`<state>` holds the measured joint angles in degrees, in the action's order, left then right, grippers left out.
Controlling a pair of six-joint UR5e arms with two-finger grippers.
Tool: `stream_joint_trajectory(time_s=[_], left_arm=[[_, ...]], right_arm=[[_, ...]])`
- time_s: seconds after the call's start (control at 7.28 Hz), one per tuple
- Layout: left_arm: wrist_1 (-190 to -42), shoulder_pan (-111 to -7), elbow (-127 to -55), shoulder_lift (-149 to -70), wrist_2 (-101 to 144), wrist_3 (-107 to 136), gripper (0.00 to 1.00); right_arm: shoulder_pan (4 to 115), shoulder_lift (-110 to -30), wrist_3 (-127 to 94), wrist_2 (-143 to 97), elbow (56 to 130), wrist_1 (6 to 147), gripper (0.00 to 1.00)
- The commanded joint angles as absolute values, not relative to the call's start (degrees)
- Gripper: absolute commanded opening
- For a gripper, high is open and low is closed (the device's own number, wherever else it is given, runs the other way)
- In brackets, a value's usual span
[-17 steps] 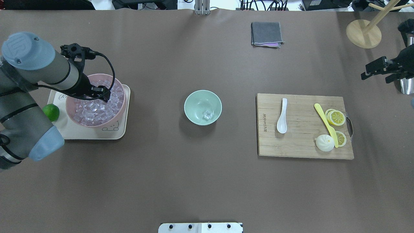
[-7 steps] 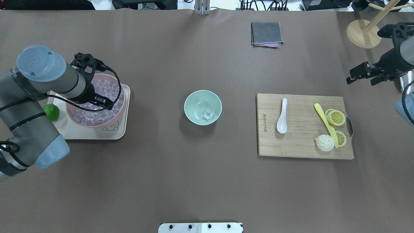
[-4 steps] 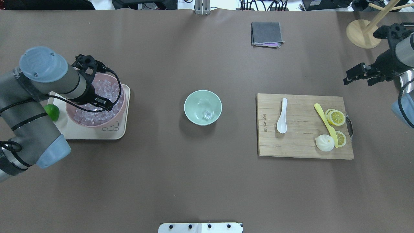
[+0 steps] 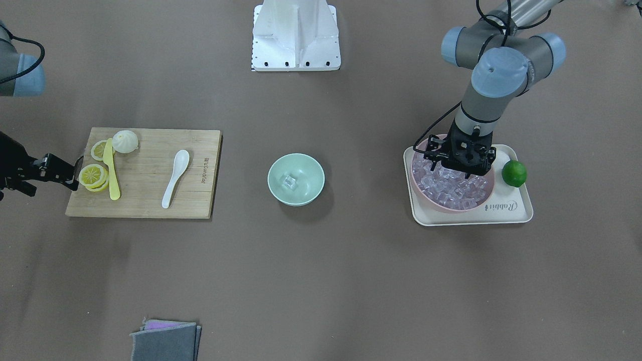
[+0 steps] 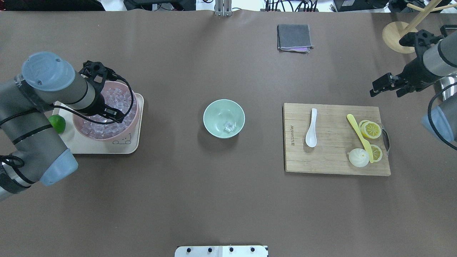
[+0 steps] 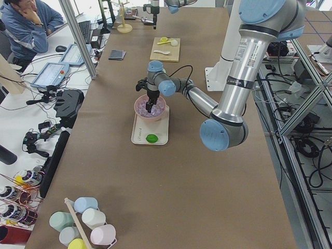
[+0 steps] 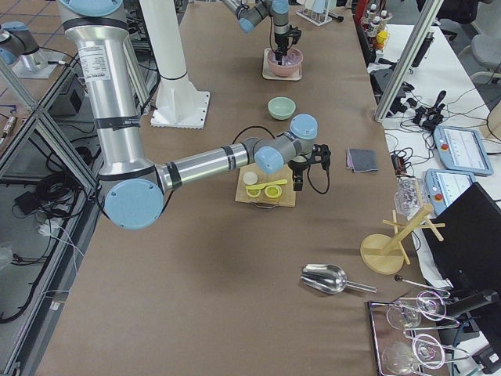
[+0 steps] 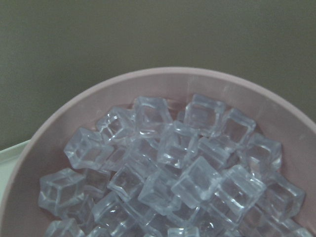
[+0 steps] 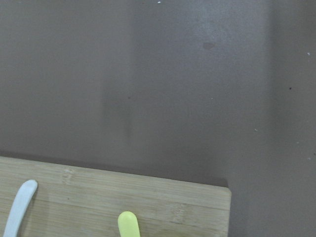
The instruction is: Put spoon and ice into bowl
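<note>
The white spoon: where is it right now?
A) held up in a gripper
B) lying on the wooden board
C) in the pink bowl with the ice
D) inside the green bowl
B: the spoon lies flat on the wooden board, and the green bowl holds only an ice cube.

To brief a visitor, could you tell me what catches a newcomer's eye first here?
The pink bowl heaped with ice cubes on the robot's left, the left end effector low over it. The central mint-green bowl holds one cube; the white spoon lies on the cutting board.
</note>
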<state>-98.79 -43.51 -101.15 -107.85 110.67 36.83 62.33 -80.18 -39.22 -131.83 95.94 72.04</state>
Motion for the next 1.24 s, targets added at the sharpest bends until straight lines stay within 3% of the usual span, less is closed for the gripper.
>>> stream_joint_trajectory(time_s=[0.0, 0.14, 0.27, 0.69, 1.1], left_arm=[[-98.79, -43.51, -101.16, -107.67, 110.74, 36.83, 0.82], [-98.7, -43.42, -101.08, -107.58, 111.18, 36.83, 0.81], [-98.7, -43.5, -100.9, -107.49, 113.1, 36.83, 0.73], [-98.27, -43.51, -100.63, -108.01, 113.55, 36.83, 0.0], [-98.17, -43.77, -101.86, -108.19, 116.19, 36.65, 0.0]], right_arm=[[61.35, -78.58, -39.29, -131.66, 95.71, 72.59, 1.0], [61.0, -78.23, -40.16, -131.66, 95.54, 72.51, 1.0], [60.74, -77.61, -40.78, -131.66, 95.45, 72.6, 1.0], [60.38, -76.91, -41.92, -131.75, 95.45, 72.51, 1.0], [58.99, -75.59, -44.27, -131.4, 94.84, 72.42, 1.0]])
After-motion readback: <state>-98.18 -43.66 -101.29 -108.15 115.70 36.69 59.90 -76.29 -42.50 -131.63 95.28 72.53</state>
